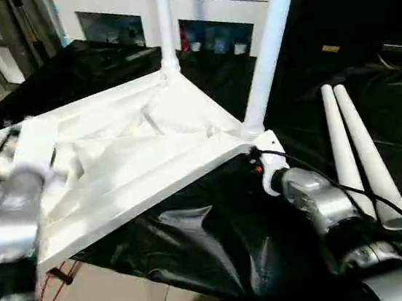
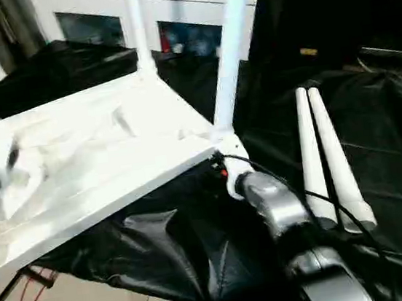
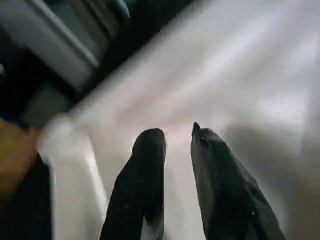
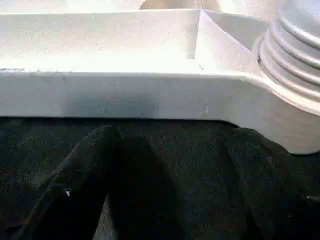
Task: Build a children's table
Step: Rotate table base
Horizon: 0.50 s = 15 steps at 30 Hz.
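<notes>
The tabletop (image 1: 136,158) lies ribbed underside up on a black cloth (image 1: 198,246), one edge jutting past the cloth over the floor. In the head views, two white legs (image 1: 269,47) stand upright in its right-hand corner sockets, and two loose legs (image 1: 355,150) lie side by side on the cloth, well apart from it on the right. A white glass-door cabinet (image 1: 207,17) stands behind. The right arm reaches to the near right corner; the left arm is beside the left edge.

In the left wrist view, the left gripper (image 3: 177,137) hangs over the white plastic, fingers slightly parted, grasping nothing.

In the right wrist view, the right gripper (image 4: 172,132) has its fingers spread wide over the cloth just beside the tabletop's rim, empty.
</notes>
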Motion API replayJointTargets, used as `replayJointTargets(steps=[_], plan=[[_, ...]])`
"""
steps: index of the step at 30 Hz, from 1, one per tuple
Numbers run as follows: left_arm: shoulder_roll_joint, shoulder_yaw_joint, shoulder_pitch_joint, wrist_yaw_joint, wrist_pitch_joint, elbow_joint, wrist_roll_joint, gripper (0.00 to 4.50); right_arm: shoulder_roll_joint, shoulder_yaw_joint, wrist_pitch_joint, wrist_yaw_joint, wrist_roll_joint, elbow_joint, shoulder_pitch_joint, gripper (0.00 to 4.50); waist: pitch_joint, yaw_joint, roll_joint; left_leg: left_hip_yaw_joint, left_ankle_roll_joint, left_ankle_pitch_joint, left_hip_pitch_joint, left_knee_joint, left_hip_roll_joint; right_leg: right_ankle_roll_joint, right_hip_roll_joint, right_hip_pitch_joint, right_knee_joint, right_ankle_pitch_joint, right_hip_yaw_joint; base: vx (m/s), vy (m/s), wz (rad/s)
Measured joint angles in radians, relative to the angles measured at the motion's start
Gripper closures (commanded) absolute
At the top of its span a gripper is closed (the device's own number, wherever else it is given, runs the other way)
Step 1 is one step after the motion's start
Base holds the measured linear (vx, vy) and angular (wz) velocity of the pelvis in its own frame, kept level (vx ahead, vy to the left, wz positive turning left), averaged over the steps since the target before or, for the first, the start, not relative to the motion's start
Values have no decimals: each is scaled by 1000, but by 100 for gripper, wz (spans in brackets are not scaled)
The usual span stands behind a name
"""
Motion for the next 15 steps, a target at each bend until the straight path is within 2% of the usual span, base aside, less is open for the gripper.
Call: replayJointTargets(steps=[3,4,8,10,13,15], plan=[[5,-36,18,-87,48,12,-18,391,20,-2,-3,-17,0,40,-27,65,-1,3,-2,0,0,0,0,1,0,0,0,1,0,0,0,0,0,0],[9,-44,18,-106,55,11,-19,418,24,-2,-8,-18,0,53,-34,83,-1,2,-2,0,0,0,1,1,0,0,0,1,1,0,1,0,0,0],[39,-86,15,-197,86,0,-19,431,42,-10,-24,-33,0,121,-76,105,-1,-2,-1,0,0,0,3,1,-1,0,0,2,1,1,2,0,0,0],[61,-116,16,-274,108,-20,-37,450,47,-16,-34,-40,0,148,-93,135,-1,-4,-2,0,0,0,3,1,0,0,0,1,2,1,2,0,0,0],[82,-169,30,-418,119,-79,-80,450,47,-25,-42,-50,1,172,-108,141,-1,-3,-2,1,0,0,2,1,-1,0,0,1,1,1,2,0,0,0],[87,-195,38,-490,117,-117,-112,450,47,-30,-43,-51,1,176,-109,173,-1,0,-2,1,0,0,1,1,-1,0,0,1,1,1,2,0,0,0]])
